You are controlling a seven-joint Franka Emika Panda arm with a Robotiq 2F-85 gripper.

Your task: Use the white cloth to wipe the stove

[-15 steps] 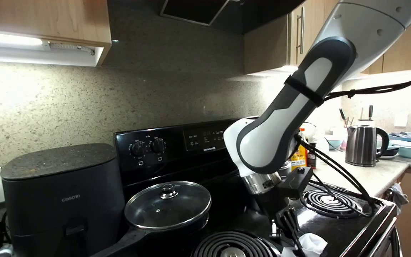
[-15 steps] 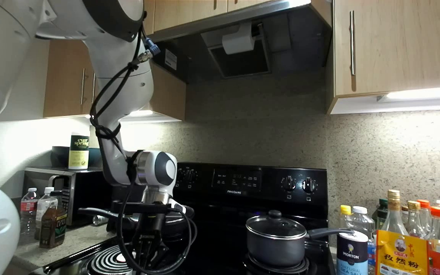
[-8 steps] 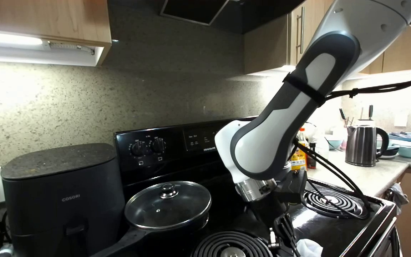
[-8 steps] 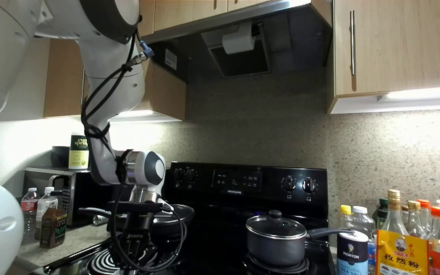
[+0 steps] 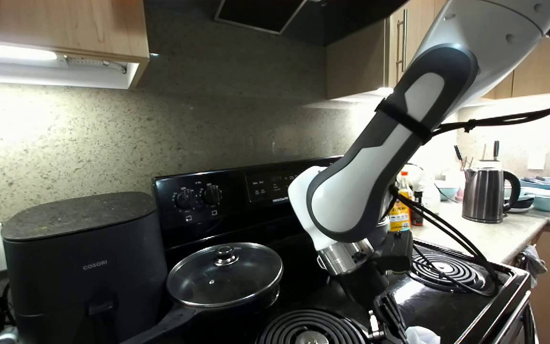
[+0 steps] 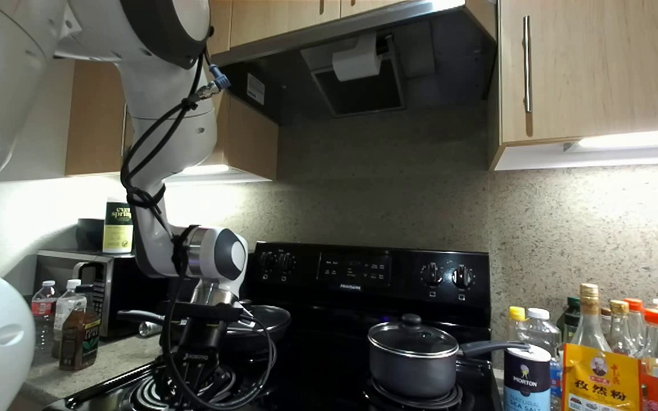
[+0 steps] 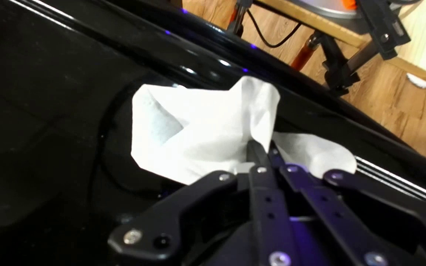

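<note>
claw (image 7: 266,149) pinching white cloth (image 7: 202,129) over black stove (image 7: 50,111), near edge

A: White cloth (image 5: 421,336), in an exterior view?
B: Just a scrap; bottom edge cuts off the rest.
A: Wrist view?
B: Pinched part hidden inside the gripper (image 7: 266,149).
A: Frying pan (image 6: 269,325)?
B: Partly hidden behind the arm (image 6: 192,134).
A: Coil burner (image 5: 275,329)?
B: Runs out of frame at the bottom. Air fryer (image 5: 79,272) loses its base there too.
A: Stove display (image 6: 354,263)?
B: Readout too small to make out.
A: Black fixture (image 7: 379,24), wrist view?
B: Cut off by the top edge; can't tell what it is.
</note>
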